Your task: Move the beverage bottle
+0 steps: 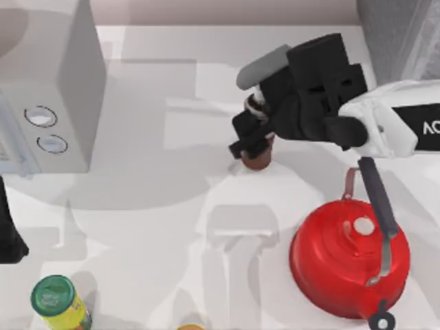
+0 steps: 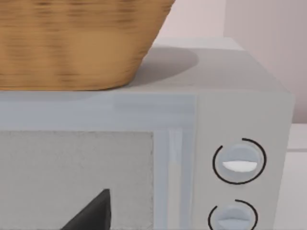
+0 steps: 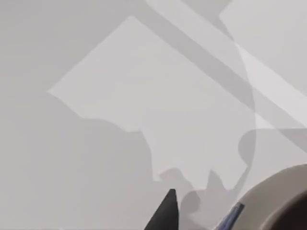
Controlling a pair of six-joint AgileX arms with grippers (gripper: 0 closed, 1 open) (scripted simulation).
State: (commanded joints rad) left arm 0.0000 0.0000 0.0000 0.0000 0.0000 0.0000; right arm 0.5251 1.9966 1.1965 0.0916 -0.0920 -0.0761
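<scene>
One arm at work: right gripper [image 1: 253,135] sits over the beverage bottle [image 1: 258,155] near the table's [image 1: 158,206] centre, slightly toward the far side, black fingers [image 1: 249,126] clenched on the bottle's upper part. Bottle stands upright, long axis vertical, cap up toward the camera, reddish-brown base visible below the fingers. Red kettle [image 1: 347,258] stands well apart at near right. Microwave [image 1: 48,89] at far left; yellow container with green lid [image 1: 58,300] at near left. Left gripper [image 1: 8,237] parked at the left edge, facing the microwave's dials [image 2: 238,161]; basket [image 2: 76,43] on top.
</scene>
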